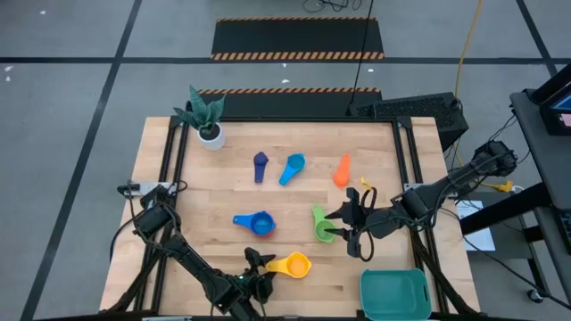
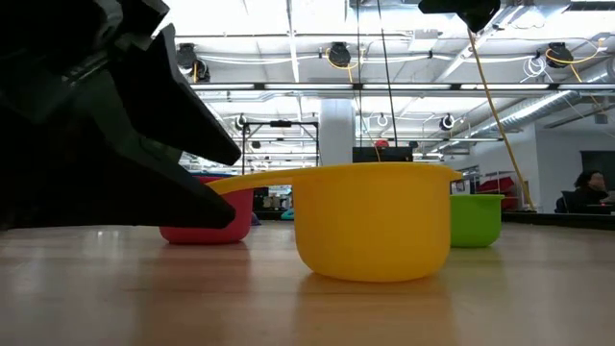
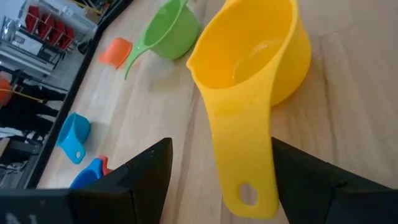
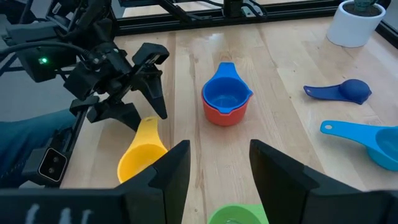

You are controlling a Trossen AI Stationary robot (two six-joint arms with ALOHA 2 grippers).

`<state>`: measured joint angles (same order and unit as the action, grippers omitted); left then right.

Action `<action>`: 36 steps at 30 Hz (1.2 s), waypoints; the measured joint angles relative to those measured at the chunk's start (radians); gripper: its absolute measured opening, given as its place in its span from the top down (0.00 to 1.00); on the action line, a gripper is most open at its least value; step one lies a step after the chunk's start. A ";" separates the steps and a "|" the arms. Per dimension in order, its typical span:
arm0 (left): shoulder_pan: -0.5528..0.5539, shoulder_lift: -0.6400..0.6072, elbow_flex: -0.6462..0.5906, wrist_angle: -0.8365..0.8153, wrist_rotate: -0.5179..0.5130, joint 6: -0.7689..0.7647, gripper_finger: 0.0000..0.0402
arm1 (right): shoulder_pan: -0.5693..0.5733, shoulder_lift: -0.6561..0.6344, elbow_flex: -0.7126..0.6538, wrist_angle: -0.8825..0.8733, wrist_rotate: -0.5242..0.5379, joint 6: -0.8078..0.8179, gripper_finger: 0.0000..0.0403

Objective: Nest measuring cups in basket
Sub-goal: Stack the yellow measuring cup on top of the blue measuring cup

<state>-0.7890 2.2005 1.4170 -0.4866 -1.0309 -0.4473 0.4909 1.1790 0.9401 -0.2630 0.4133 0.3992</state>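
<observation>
**Stock on the counter — cups seven, basket one**

Left claw (image 1: 260, 267): mine, open, fingers (image 3: 143, 168) standing either side of the yellow cup's handle and not yet touching it. The yellow cup (image 1: 292, 265) sits upright near the front edge of the counter (image 1: 393, 196). Its long axis runs from the bowl back to the handle tip, which points straight at this claw. The coming move, as I judge it, is a plain pinch on that handle. This arm is far nearer to the cup than my other one.

Right claw (image 1: 342, 230): mine, open, holding nothing, poised over the green cup (image 1: 323, 225), which lies just below and ahead of it.

Basket (image 1: 395, 294): one, teal, at the front right corner, with no cup in it. From the yellow cup it lies to the right along the front edge — closer to the right arm's side than to the left's.

Measuring cups, counted:
- yellow, one
- green, one
- blue cup (image 1: 260, 223), one, already sitting inside the red cup (image 4: 219, 117) — a nested pair mid-counter
- red, one
- navy cup (image 1: 260, 165), one, back row
- light blue cup (image 1: 292, 168), one, just beside the navy
- orange cup (image 1: 343, 170), one, back row, right

Other item: white plant pot (image 1: 211, 135), one, back left corner.
</observation>
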 joint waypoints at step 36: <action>0.046 -0.132 -0.002 -0.193 0.018 0.026 0.98 | 0.000 0.000 0.000 0.000 0.000 0.000 0.60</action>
<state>-0.7425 2.0687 1.4155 -0.6798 -1.0128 -0.4213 0.4908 1.1790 0.9401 -0.2634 0.4133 0.3992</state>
